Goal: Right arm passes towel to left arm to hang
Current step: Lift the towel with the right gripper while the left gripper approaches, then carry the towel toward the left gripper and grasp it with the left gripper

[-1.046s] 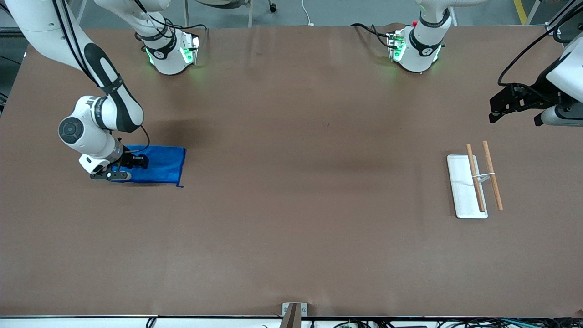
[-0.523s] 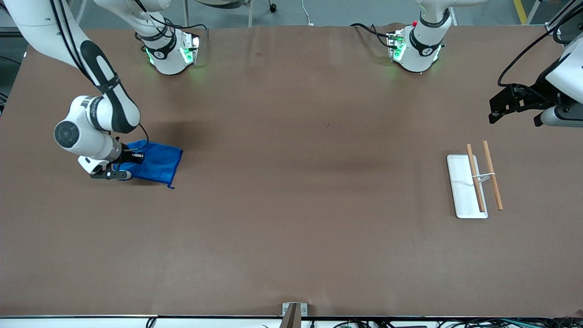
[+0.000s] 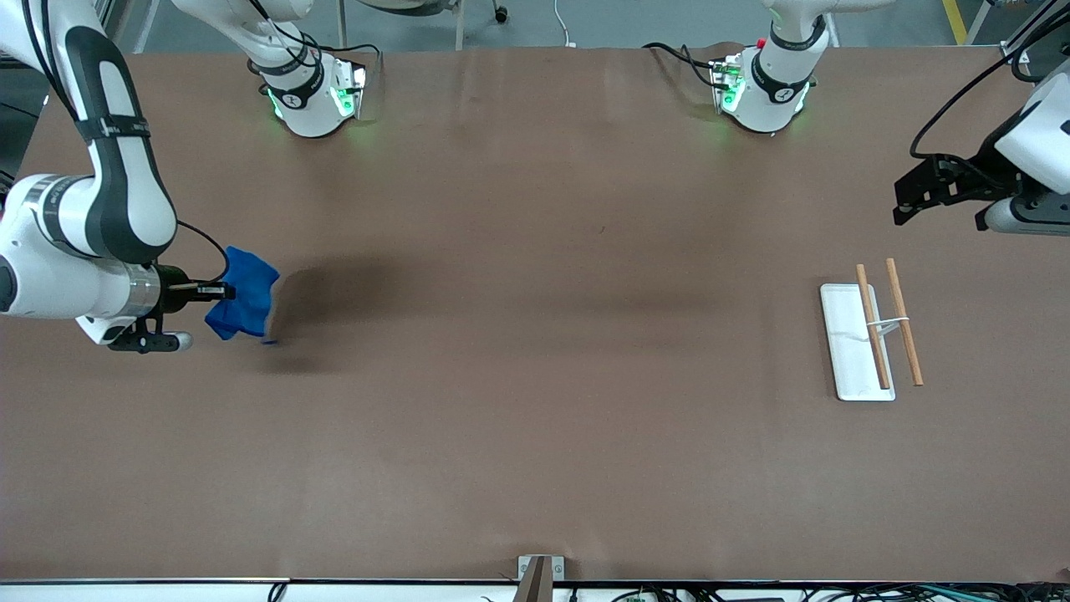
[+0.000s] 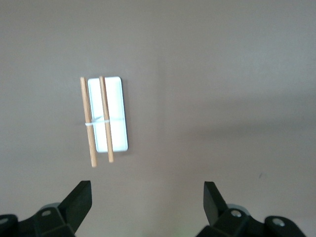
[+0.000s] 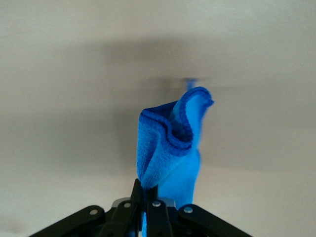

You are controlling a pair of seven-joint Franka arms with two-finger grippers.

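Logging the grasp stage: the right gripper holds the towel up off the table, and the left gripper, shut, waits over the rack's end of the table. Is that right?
Not quite. The left gripper is open, not shut: the left wrist view shows its fingers spread wide apart with nothing between them. The rest stands: the right gripper holds the towel off the table, and the left waits near the rack.

A white tray [image 3: 844, 351] holding 2 banded wooden sticks [image 3: 904, 333] sits toward the left arm's end.

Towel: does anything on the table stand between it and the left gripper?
Nothing visible does. The towel hangs from the right gripper; only bare table lies between it and the open left gripper.
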